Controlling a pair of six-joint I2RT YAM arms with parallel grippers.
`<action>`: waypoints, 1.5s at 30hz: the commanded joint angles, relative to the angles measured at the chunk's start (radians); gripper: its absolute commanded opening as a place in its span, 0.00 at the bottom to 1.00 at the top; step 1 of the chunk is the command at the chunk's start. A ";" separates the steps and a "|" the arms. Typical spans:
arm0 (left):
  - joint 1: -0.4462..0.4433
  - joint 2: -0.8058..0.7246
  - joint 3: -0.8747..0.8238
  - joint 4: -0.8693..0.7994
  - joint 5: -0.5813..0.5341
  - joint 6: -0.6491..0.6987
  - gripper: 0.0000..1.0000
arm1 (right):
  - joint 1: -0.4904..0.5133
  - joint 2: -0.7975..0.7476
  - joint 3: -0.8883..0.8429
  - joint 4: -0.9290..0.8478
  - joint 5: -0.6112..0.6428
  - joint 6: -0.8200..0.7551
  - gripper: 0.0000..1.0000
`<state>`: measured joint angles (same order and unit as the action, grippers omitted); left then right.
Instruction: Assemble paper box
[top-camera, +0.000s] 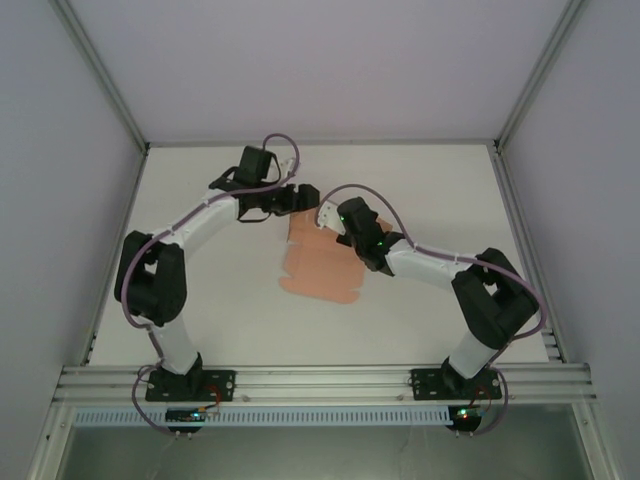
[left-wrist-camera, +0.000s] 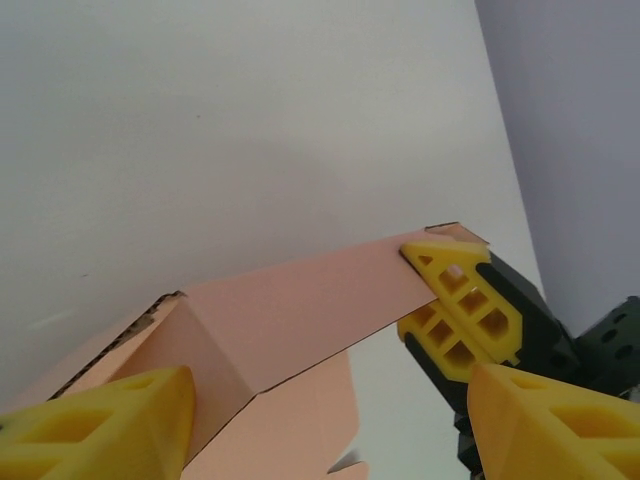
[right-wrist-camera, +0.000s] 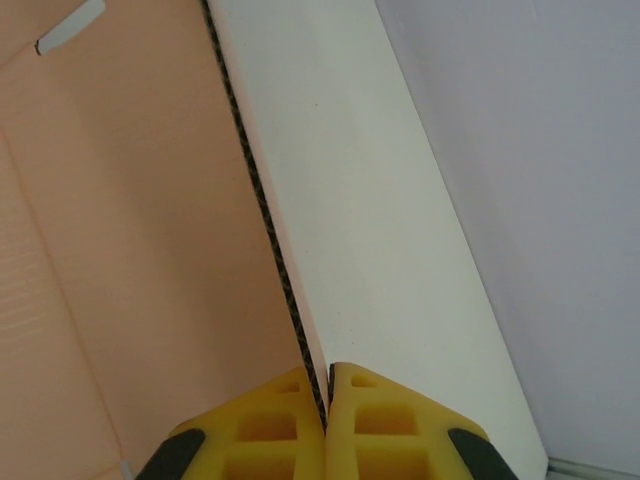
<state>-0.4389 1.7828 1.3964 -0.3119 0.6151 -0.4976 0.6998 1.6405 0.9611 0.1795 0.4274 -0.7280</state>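
Note:
The paper box (top-camera: 318, 268) is a salmon-pink cut-out sheet lying mid-table, its far flap lifted. In the left wrist view a long pink flap (left-wrist-camera: 300, 300) rises off the sheet and folds at a crease. My right gripper (top-camera: 328, 213) is shut on that flap's far end; its yellow fingers (left-wrist-camera: 462, 310) clamp the card there. The right wrist view shows the card's corrugated edge (right-wrist-camera: 270, 220) running straight into the closed fingertips of the right gripper (right-wrist-camera: 326, 385). My left gripper (top-camera: 298, 197) is open, and its fingers (left-wrist-camera: 110, 425) stand wide apart either side of the folded panel.
The white table (top-camera: 430, 200) is bounded by grey walls and aluminium posts at the back corners. An aluminium rail (top-camera: 320, 382) runs along the near edge by the arm bases. In the right wrist view the table's edge meets the wall (right-wrist-camera: 560, 200) on the right.

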 joint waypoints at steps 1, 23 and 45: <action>-0.025 0.030 0.032 0.076 0.104 -0.064 0.71 | 0.017 -0.019 0.002 0.100 -0.107 0.076 0.00; 0.098 -0.200 -0.182 0.017 -0.131 -0.001 0.90 | -0.064 -0.142 -0.089 0.040 -0.182 0.147 0.00; 0.162 -0.171 -0.336 0.074 -0.235 0.095 0.91 | -0.101 -0.192 -0.084 -0.042 -0.283 0.241 0.00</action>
<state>-0.2558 1.6096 1.0641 -0.3023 0.3515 -0.4431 0.6079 1.4696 0.8665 0.1452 0.1810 -0.5293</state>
